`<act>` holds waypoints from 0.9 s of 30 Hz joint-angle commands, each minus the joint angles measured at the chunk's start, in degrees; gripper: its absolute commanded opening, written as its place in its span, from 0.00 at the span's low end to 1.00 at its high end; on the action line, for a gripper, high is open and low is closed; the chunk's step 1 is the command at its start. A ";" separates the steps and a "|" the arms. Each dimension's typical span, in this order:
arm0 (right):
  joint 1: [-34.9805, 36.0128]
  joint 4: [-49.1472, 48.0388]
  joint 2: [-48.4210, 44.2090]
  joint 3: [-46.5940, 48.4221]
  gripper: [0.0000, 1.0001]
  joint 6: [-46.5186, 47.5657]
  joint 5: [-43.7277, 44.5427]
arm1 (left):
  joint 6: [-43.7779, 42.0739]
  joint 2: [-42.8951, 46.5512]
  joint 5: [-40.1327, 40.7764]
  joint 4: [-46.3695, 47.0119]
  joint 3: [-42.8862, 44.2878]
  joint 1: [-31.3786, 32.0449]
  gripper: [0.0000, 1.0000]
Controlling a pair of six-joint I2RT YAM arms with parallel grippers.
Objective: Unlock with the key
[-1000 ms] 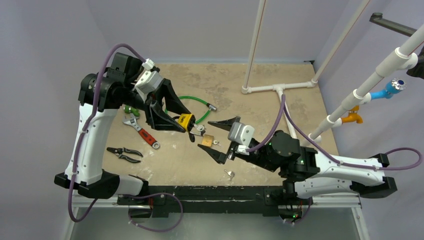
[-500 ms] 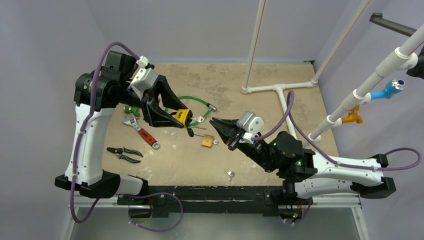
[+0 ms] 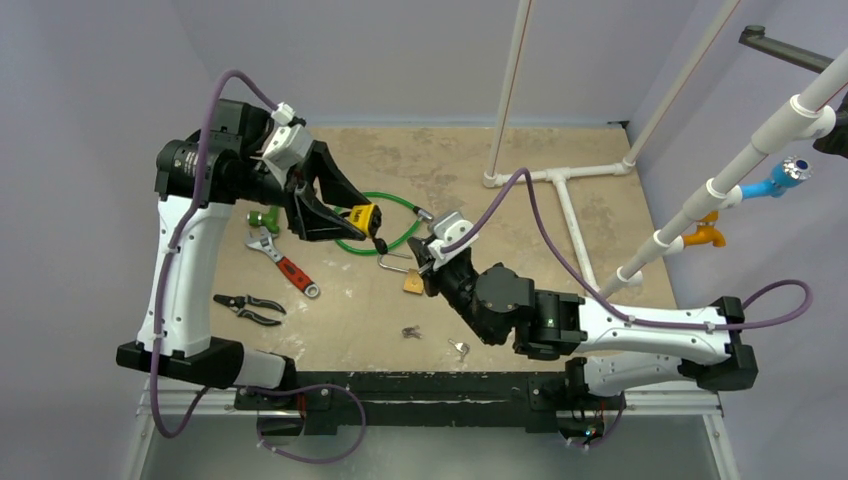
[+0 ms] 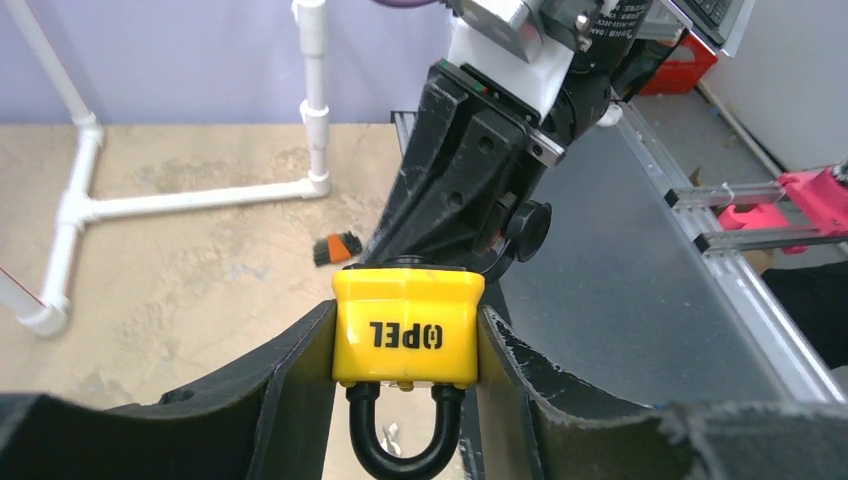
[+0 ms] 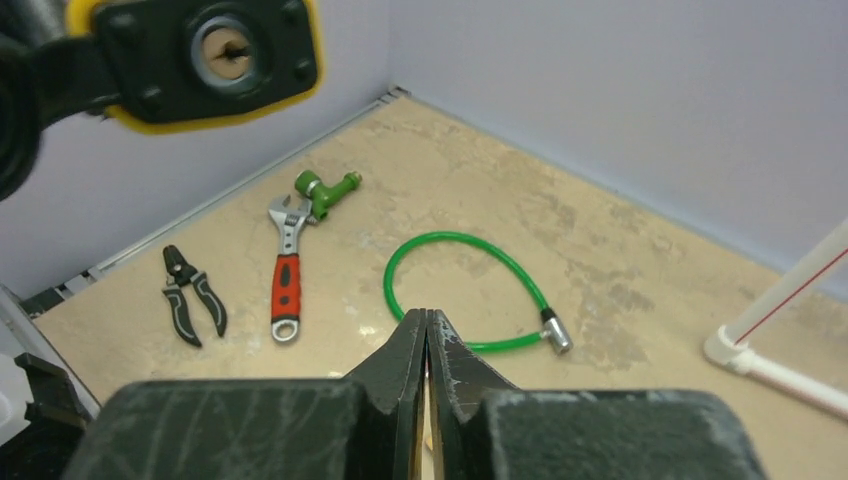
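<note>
Yellow padlock held in the air, keys loose on the tabletop.

The left fingers clamped the yellow padlock by its two sides, with its black shackle toward the left wrist camera and its keyhole face turned to the right arm. The right fingers were pressed fully together near that face without touching it, and nothing showed clearly between them. The keys lay on the arm-base side of the padlock, well apart from it, with a brass padlock between. A green cable lock lay under the padlock, and a red-handled wrench and pliers lay to its left.
</note>
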State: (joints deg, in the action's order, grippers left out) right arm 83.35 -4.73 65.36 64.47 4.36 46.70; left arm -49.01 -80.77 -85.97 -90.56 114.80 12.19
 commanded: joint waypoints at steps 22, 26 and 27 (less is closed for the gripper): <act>-6.16 -5.82 7.26 -34.22 0.57 -29.16 -26.94 | 0.53 7.77 29.87 12.02 -42.75 -0.91 0.00; -6.16 0.20 11.52 -30.72 0.58 -32.25 -24.22 | 1.10 6.64 34.35 13.26 -45.00 2.08 0.00; -6.18 0.31 11.69 -30.66 0.58 -32.49 -24.05 | 1.72 6.48 35.00 13.97 -45.40 2.88 0.00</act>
State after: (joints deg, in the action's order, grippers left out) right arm 77.19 -5.10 75.90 30.06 -24.82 21.10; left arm -46.72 -73.84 -53.23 -78.30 70.85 12.38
